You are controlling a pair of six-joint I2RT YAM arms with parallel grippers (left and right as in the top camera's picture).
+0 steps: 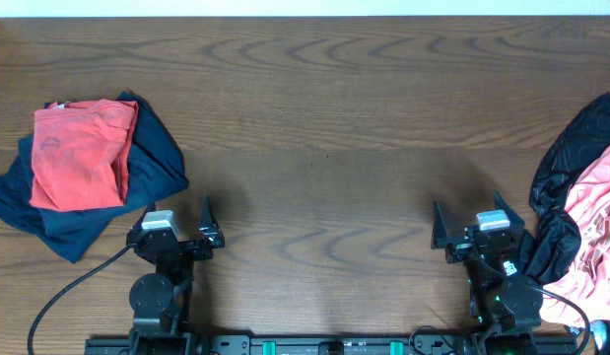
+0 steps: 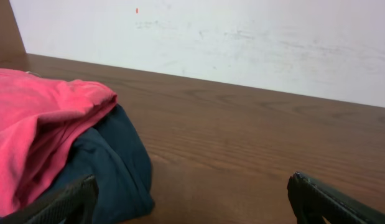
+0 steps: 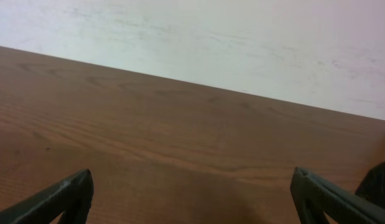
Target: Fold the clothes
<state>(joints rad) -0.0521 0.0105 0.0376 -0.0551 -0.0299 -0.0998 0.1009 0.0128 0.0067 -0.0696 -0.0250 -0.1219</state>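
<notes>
The light salmon-pink T-shirt (image 1: 595,232) lies crumpled at the table's right edge, partly under and beside a black patterned garment (image 1: 571,148); its lettering is hidden. My right gripper (image 1: 469,225) is open and empty, just left of that pile near the front edge. In the right wrist view its jaws (image 3: 192,180) are spread over bare wood, with a dark bit of the black garment (image 3: 380,180) at the right edge. My left gripper (image 1: 176,222) is open and empty near the front left; in the left wrist view its jaws (image 2: 192,186) are spread wide.
A folded red-orange shirt (image 1: 80,156) lies on a dark navy garment (image 1: 159,163) at the left, also in the left wrist view (image 2: 30,130) (image 2: 111,162), close to the left finger. The brown wooden table (image 1: 324,128) meets a white wall at the back.
</notes>
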